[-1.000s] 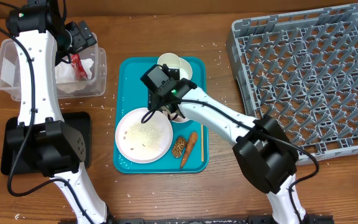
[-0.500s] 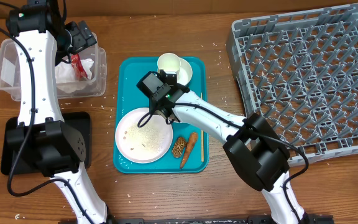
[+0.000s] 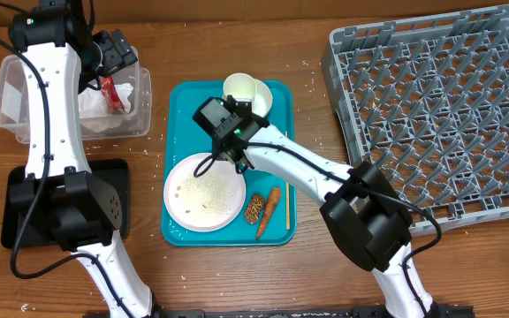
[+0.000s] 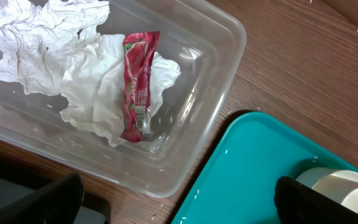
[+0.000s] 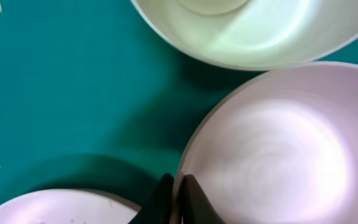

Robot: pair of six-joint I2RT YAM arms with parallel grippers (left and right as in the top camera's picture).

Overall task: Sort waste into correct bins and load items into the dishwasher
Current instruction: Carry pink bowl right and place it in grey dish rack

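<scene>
**Right gripper pinches bowl rim on teal tray**

Nearest the robot's base on the teal tray (image 3: 179, 231), the plate (image 3: 203, 192) holds rice grains. Just beyond it, the right gripper (image 5: 174, 198) has its fingers together across the near rim of a pale pink bowl (image 5: 278, 152). The dish rack (image 3: 431, 115) lies well to the right, so this arm serves. Far left, the left gripper hangs spread above the clear tub (image 4: 191, 99), where the red wrapper (image 4: 138, 84) rests on the crumpled paper (image 4: 73, 74).
</scene>
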